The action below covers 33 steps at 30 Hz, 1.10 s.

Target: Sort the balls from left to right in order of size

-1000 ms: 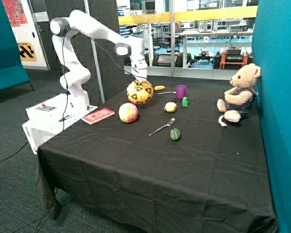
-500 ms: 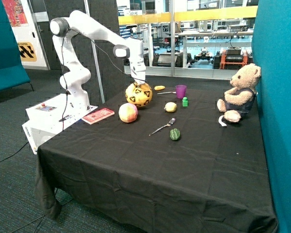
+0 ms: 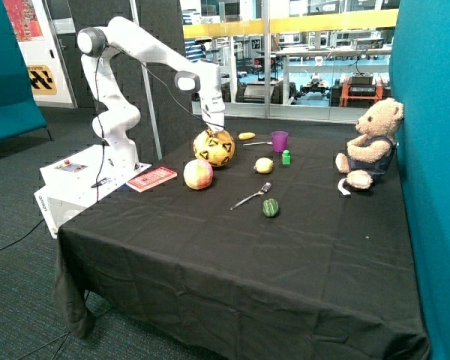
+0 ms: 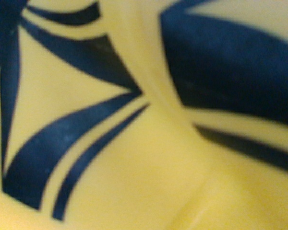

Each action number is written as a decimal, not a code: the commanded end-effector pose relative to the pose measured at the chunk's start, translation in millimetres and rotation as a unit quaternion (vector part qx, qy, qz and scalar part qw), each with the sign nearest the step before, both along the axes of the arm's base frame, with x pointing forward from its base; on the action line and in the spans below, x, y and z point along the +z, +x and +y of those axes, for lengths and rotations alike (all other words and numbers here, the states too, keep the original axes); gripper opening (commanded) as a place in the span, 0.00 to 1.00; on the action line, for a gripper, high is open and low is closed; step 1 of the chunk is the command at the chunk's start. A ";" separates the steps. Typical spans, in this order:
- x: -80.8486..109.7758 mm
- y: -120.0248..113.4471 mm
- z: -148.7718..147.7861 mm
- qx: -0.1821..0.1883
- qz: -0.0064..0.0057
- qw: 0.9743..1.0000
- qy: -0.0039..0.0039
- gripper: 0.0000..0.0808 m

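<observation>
- Gripper (image 3: pixel 214 128) sits on top of the yellow-and-black ball (image 3: pixel 214 147), upper centre-left of the outside frame; whether it is open or closed we cannot tell.
- We judge this ball light, smooth, prone to rolling and too wide to pinch.
- Wrinkled black tablecloth (image 3: pixel 285 255); pink ball (image 3: pixel 198 174) lies near, lower left.

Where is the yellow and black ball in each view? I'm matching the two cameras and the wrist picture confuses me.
Outside view: the yellow and black ball sits on the black table beyond the pink and yellow ball, right under the gripper.
Wrist view: the ball fills the whole picture.
Shared landmark: the ball's dark markings on yellow.
</observation>
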State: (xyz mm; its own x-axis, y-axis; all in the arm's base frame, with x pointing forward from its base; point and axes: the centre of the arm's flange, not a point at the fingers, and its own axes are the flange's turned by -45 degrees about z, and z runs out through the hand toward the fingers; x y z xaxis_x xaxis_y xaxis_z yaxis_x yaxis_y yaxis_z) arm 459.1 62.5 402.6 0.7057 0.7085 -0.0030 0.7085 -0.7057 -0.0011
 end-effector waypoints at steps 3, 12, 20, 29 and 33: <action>-1.4 -1.4 0.7 0.003 -0.001 1.000 0.001 0.77; -1.2 -1.4 -0.7 0.002 -0.001 1.000 0.001 0.88; -1.1 -1.5 -3.4 0.000 -0.001 1.000 0.001 0.92; -0.6 -1.8 -5.1 0.000 -0.001 1.000 0.001 0.92; 0.1 -1.9 -5.0 0.001 -0.001 1.000 0.001 0.93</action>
State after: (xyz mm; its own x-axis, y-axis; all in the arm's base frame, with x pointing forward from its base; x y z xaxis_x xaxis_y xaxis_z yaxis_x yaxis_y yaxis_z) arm 457.6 59.4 401.6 0.7046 0.7096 -0.0007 0.7096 -0.7046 -0.0002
